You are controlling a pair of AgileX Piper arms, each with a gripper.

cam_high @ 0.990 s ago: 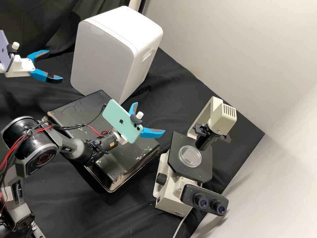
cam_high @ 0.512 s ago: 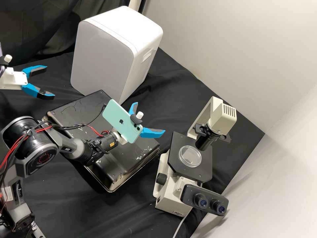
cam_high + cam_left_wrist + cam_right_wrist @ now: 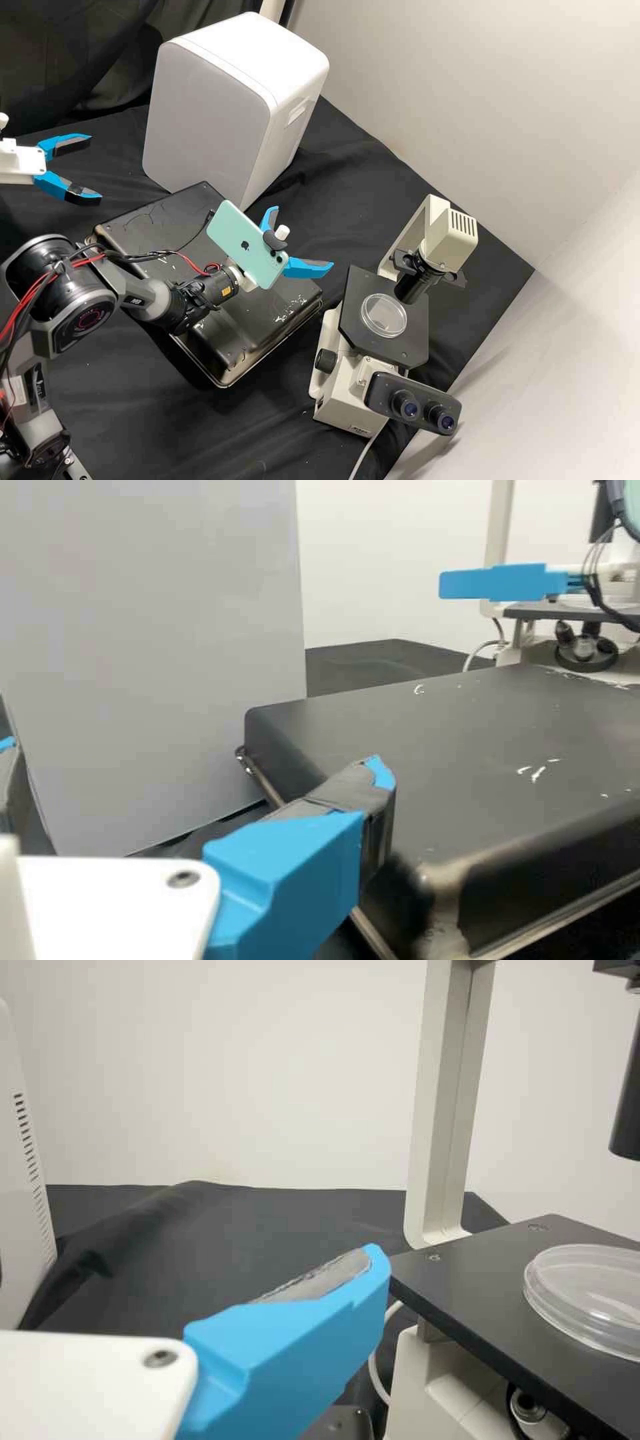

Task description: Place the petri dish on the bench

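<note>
At the far left of the high view the left gripper (image 3: 92, 168) hangs above the bench (image 3: 373, 180). Its jaws are spread wide and hold nothing, and it is well apart from the task's thing. Next stands the tall white box (image 3: 233, 100), and in front of it a shallow black tray (image 3: 160, 227) lies on the bench. Over the tray's right part sits the right gripper (image 3: 300, 241), jaws likewise wide open and empty, aimed toward the microscope (image 3: 347, 393). The petri dish (image 3: 383, 315) rests flat on the microscope's black stage (image 3: 363, 340), raised off the bench. A dark lens tube (image 3: 412, 288) hangs just over its back rim.

The dish looks like thin clear plastic. I judge it very light, stiff and smooth-walled, so probably slippery and likely to crack or spring out if squeezed hard. It appears empty. Whether a separate lid sits on it cannot be told; if one does, a pinch on the lid alone would leave the base behind.

The sensible hold is across the low side wall, one jaw on each side, low enough to catch the base. It should be on the half nearer the eyepieces (image 3: 423, 410), clear of the lens tube, with gentle force and the dish kept level. The right gripper is the nearer one, and its wrist view meets the dish nearly edge-on, so it seems the better suited.
</note>
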